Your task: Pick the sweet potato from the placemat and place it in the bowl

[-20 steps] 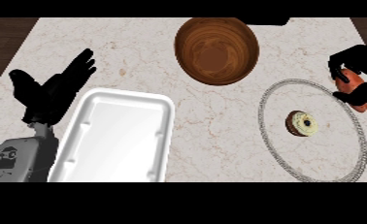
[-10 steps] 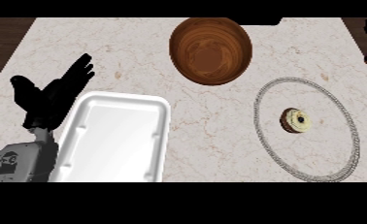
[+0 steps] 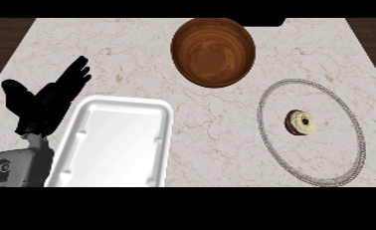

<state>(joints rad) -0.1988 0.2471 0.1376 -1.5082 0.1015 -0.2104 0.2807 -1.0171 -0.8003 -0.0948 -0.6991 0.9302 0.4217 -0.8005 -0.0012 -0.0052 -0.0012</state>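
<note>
A small round piece, brown with a cream face, lies near the middle of a round grey-rimmed placemat (image 3: 323, 157) at the right; it looks like a doughnut (image 3: 301, 122). The wooden bowl (image 3: 213, 59) stands empty at the back centre, apart from the placemat. At the left edge my left hand (image 3: 47, 99) rests open, fingers pointing up and away, just left of a white tray. It holds nothing. The right hand does not show anywhere in the head view.
A white rectangular tray (image 3: 117, 144) sits at the front left beside my left forearm (image 3: 22, 167). A dark object (image 3: 264, 22) pokes in at the counter's back edge behind the bowl. Bare marble counter (image 3: 220, 134) lies between tray and placemat.
My right hand, seen at the right edge one second ago, has left the view. The left hand and the objects have stayed in place.
</note>
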